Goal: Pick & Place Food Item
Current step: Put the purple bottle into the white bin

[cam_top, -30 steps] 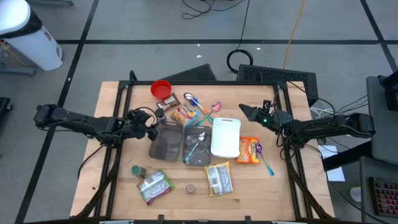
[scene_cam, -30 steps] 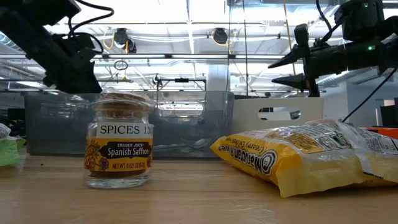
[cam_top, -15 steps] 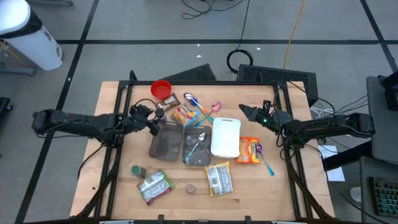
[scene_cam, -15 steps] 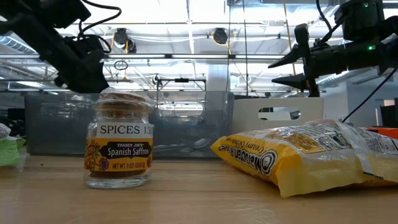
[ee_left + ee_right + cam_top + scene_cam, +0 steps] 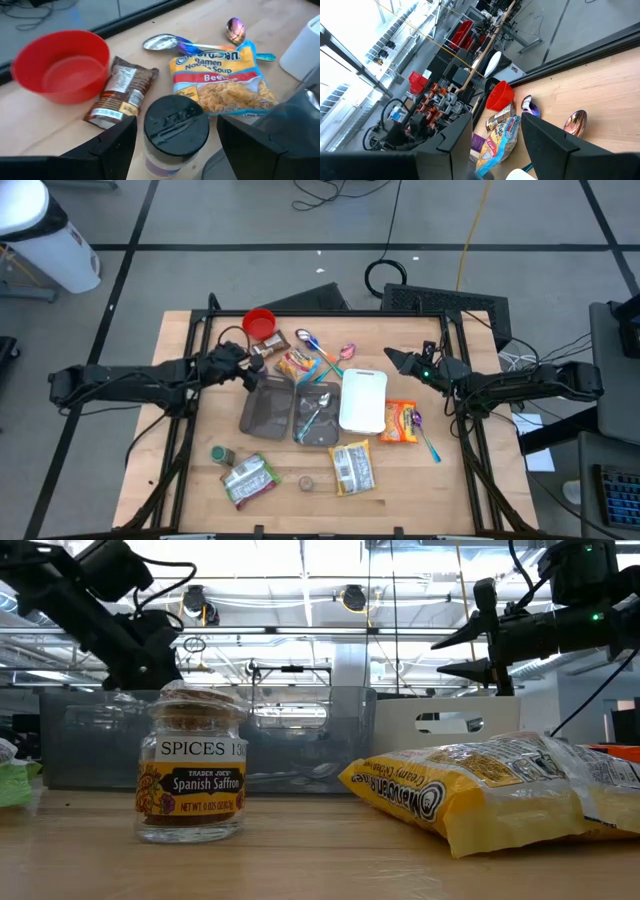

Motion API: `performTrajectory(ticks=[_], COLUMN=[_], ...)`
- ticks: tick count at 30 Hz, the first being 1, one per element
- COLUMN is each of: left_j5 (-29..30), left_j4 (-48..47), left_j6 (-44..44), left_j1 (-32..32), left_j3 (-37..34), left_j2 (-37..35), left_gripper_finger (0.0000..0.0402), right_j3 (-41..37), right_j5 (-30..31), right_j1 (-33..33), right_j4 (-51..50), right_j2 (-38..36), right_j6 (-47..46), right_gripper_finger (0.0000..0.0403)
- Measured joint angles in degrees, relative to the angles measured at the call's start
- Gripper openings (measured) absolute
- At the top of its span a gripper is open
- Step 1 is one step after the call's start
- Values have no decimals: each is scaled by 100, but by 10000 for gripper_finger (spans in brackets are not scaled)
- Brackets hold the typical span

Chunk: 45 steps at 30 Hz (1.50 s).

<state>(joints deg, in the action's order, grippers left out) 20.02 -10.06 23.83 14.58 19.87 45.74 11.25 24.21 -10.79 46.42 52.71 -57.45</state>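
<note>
Operator: Since the earlier frame, what has changed?

Technician: Left tool (image 5: 243, 367) has advanced toward the far edge of the counter (image 5: 190, 470). It is now poised over the black-lidded jar (image 5: 176, 131), fingers spread wide on either side of the lid and holding nothing. The right arm has not moved.

Operator: Locate items relative to that jar, left to right.

Technician: Red bowl (image 5: 61, 65) is beyond the jar to its left. Brown packet (image 5: 122, 91) lies between bowl and jar. Ramen packet (image 5: 221, 82) lies just right of the jar, with spoons (image 5: 167, 42) beyond it. The grey trays (image 5: 290, 415) sit on the jar's near side.

Operator: Right tool status?

Technician: Right tool (image 5: 392, 360) hangs well to the right of the jar, raised above the counter, fingers partly apart, empty.

Operator: Task progress?

Technician: Early stage, in my judgement. Approach is complete; grasp, lift and placement remain. The food items are still on the counter, untouched.
</note>
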Motion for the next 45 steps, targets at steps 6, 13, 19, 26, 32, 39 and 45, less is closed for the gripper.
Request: performTrajectory(ticks=[6, 13, 19, 26, 32, 39, 45], left_j5=[-169, -175, -319, -457, -390, -348, -348], left_j4=[199, 510, 758, 1176, 1180, 1171, 1170], left_j6=[20, -114, -160, -166, -206, -234, -214], left_j1=[103, 217, 240, 240, 240, 240, 240], left_j3=[-162, -243, -251, -251, -246, -246, -246], left_j2=[0, 91, 529, 976, 1062, 1062, 1062], left_gripper_finger=[282, 282, 282, 282, 281, 217, 216], right_j3=[0, 0, 0, 0, 0, 0, 0], right_j5=[-1, -1, -1, -5, -5, 7, 147], right_j1=[0, 0, 2, 2, 2, 0, 0], right_j4=[-1, -3, -1, 1, 4, 1, -1], right_j2=[0, 27, 121, 144, 144, 144, 144], right_j6=[0, 2, -36, -61, -93, -29, -20], right_gripper_finger=[164, 164, 164, 164, 164, 164, 164])
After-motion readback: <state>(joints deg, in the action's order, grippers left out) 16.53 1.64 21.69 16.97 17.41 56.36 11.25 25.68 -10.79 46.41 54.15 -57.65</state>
